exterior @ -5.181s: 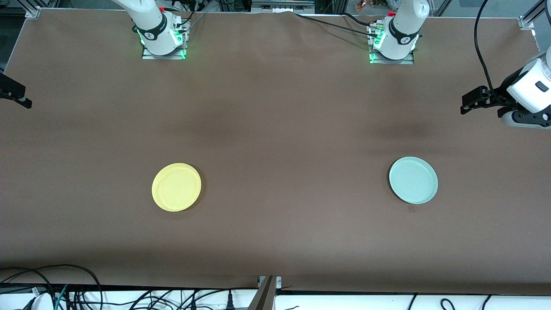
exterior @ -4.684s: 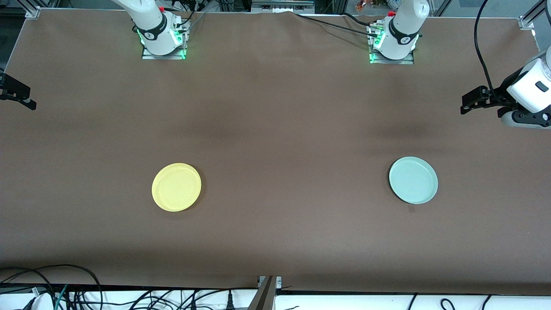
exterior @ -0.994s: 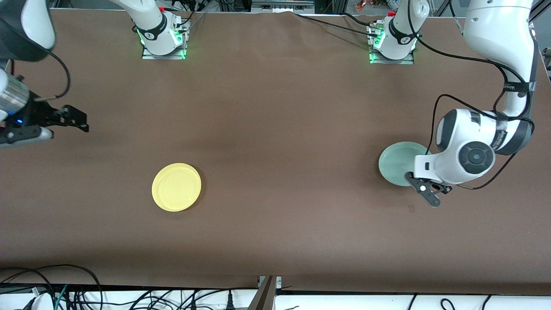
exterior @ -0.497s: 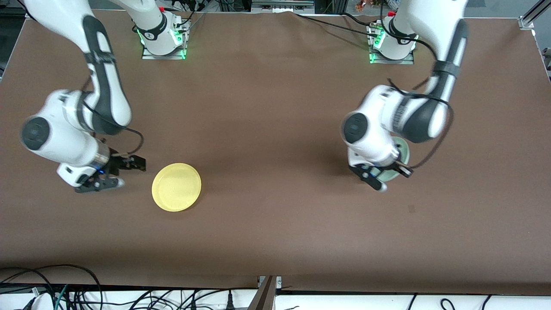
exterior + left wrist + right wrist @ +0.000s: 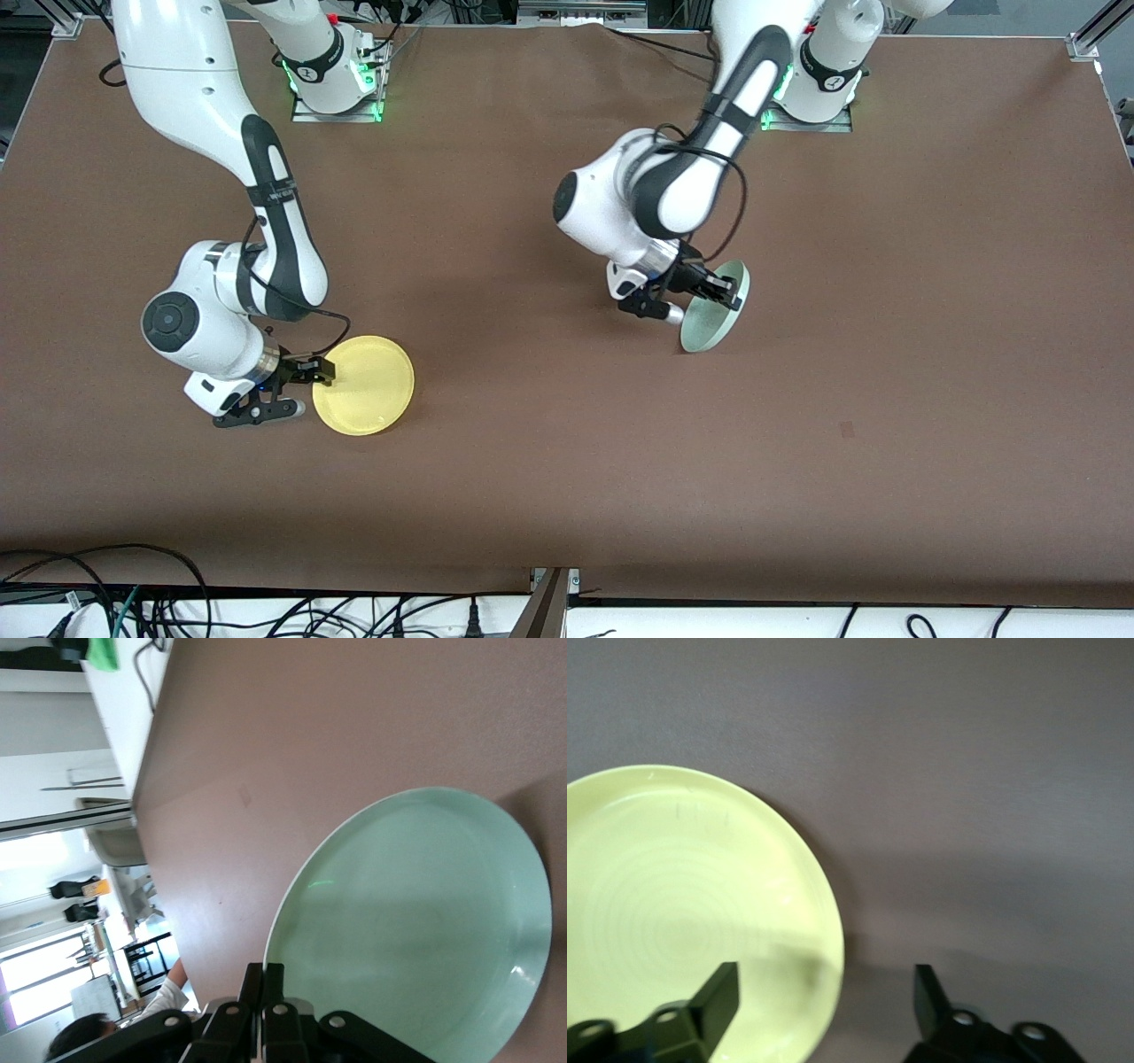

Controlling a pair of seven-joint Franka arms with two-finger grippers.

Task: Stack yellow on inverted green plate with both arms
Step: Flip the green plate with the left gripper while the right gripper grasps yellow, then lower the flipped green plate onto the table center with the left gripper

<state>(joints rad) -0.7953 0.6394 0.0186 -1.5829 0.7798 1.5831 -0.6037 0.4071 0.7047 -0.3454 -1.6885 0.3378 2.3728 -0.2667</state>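
Over the middle of the brown table point(image 5: 567, 461), the left gripper point(image 5: 700, 288) pinches the green plate point(image 5: 716, 308) by its rim, its fingers pressed together on the edge as the left wrist view shows at the plate's lower rim point(image 5: 416, 930). The green plate is tipped steeply up on edge, only its lowest part close to the tabletop, its hollow face turned toward the left gripper. Well apart from the green plate, toward the right arm's end of the table and a little nearer to the front camera, the yellow plate point(image 5: 363, 385) lies flat and right side up on the table. The right gripper point(image 5: 301, 390) is down low at the edge of the yellow plate that faces the right arm's end of the table, its fingers spread; in the right wrist view one finger point(image 5: 713, 1001) is over the yellow plate point(image 5: 682, 912) just inside its rim and the other finger point(image 5: 935, 1001) is over bare table outside it, so the rim lies between them without being gripped.
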